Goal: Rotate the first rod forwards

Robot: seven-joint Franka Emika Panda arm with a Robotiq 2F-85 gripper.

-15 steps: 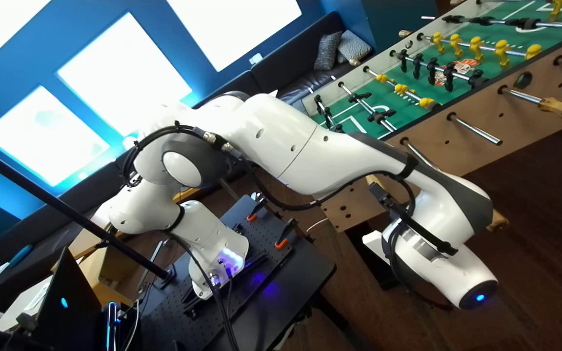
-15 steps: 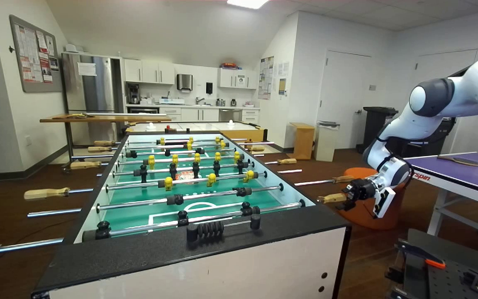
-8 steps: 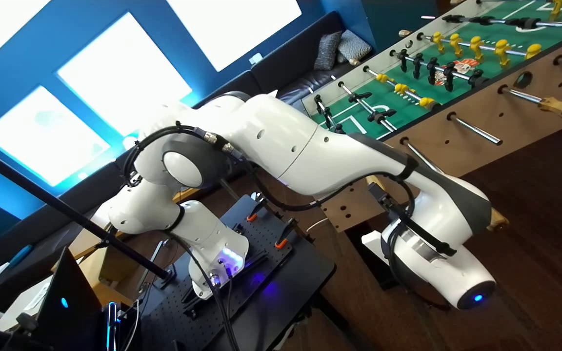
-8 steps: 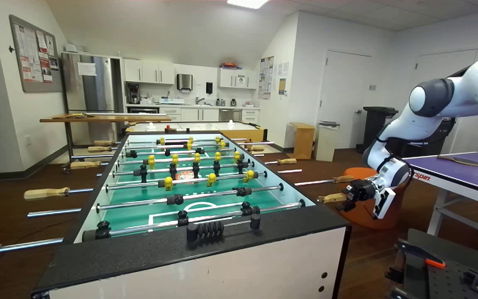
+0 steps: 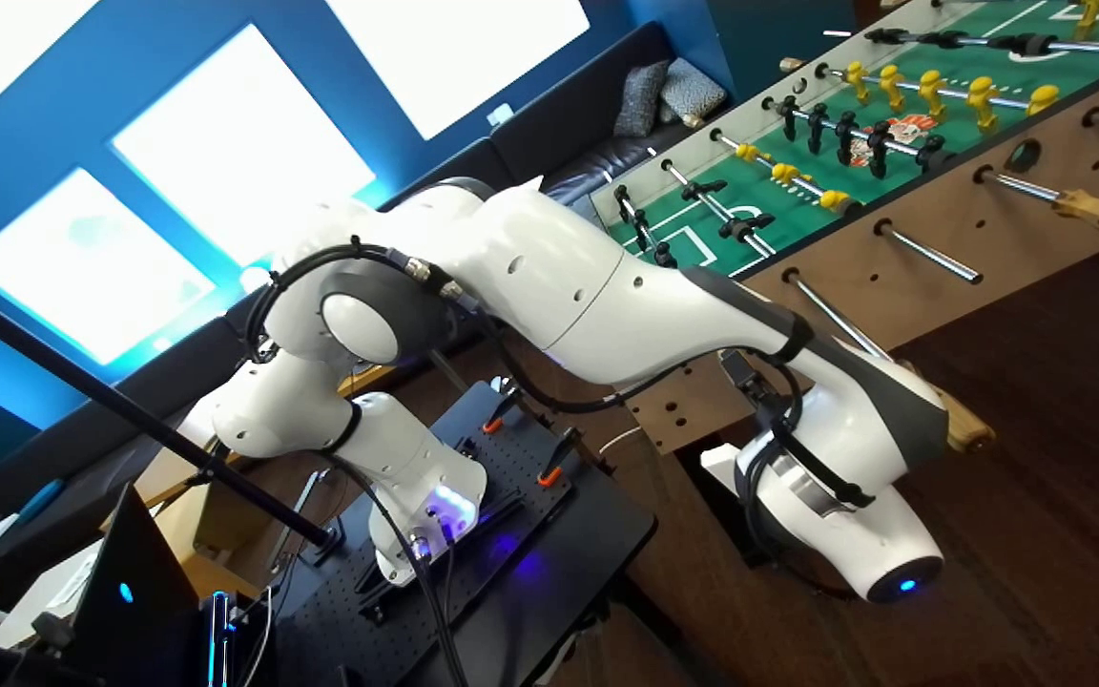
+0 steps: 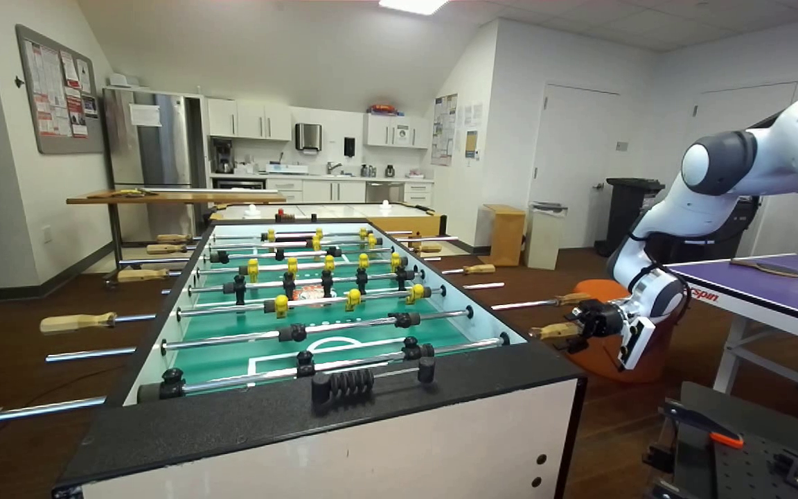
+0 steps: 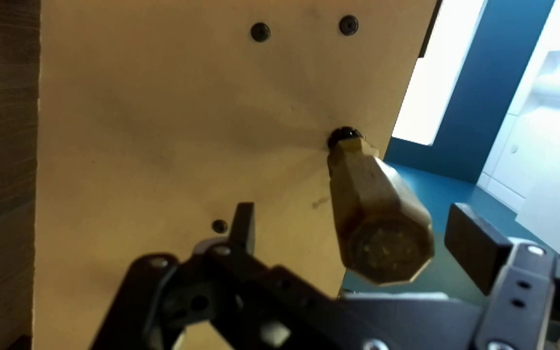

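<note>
The first rod point(image 6: 472, 346), with black figures, is the nearest one in an exterior view. Its wooden handle point(image 6: 553, 330) sticks out a little from the table's side. In the wrist view, the octagonal handle point(image 7: 377, 209) points at the camera. My gripper point(image 6: 572, 330) is at the handle's outer end. In the wrist view, my gripper point(image 7: 360, 233) is open, with one finger on each side of the handle's end. Gaps show on both sides, the right one smaller. In an exterior view, the arm point(image 5: 855, 420) hides the gripper.
The second rod's wooden handle point(image 6: 572, 299) sticks out close beyond the gripper; it also shows beside the arm point(image 5: 969, 429). The foosball table's wooden side point(image 7: 173, 121) stands behind the handle. An orange round seat point(image 6: 631, 360) and a purple table point(image 6: 780, 284) are nearby.
The wrist has moved slightly left in both exterior views, with a small tilt. The gripper is a little nearer the handle. The rods and figures have not visibly moved.
</note>
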